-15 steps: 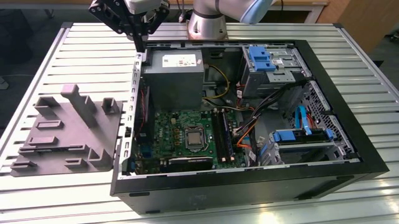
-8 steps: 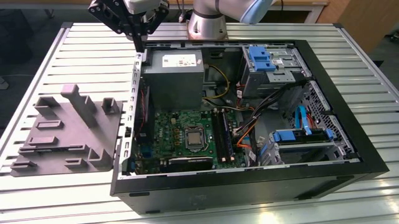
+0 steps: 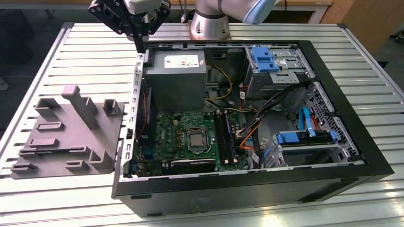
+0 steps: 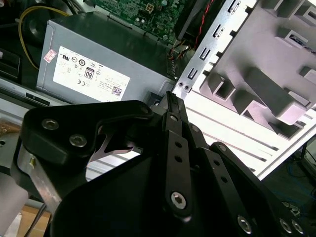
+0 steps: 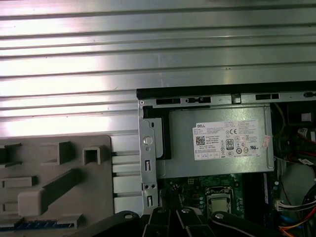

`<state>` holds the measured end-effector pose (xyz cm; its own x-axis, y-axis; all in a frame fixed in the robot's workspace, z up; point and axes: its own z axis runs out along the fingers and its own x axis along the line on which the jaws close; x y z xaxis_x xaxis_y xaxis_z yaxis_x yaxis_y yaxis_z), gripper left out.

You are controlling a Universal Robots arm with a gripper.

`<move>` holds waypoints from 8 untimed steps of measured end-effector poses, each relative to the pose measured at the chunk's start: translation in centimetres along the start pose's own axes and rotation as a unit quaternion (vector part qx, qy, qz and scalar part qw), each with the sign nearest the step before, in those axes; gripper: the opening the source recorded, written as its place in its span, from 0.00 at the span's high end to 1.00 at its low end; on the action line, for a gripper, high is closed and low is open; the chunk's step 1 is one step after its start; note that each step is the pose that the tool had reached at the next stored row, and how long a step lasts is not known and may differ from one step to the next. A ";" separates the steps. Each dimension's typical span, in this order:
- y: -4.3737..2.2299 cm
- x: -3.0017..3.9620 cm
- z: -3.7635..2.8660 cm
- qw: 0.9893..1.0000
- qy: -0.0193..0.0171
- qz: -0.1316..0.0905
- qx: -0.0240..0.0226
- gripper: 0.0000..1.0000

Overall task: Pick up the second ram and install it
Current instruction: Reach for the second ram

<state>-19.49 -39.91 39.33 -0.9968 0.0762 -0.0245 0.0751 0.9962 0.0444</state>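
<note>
My black gripper hangs above the far corner of the open computer case, over the power supply on the exterior view's left. Its fingers meet at a point with nothing between them. A slim bluish strip, which looks like the second ram, lies in a slot of the grey fixture beside the case, well away from the gripper. The long black memory slots run beside the processor socket on the green motherboard.
The case's metal wall stands between fixture and motherboard. Blue drive brackets, a drive cage and orange and yellow cables crowd the case on the exterior view's right. The ribbed metal table surrounds everything.
</note>
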 end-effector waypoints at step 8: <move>-0.01 0.17 0.00 1.000 0.000 0.000 0.000 0.89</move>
<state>-19.66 -39.91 39.33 -0.9968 0.0762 -0.0245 0.0751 0.9962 0.0444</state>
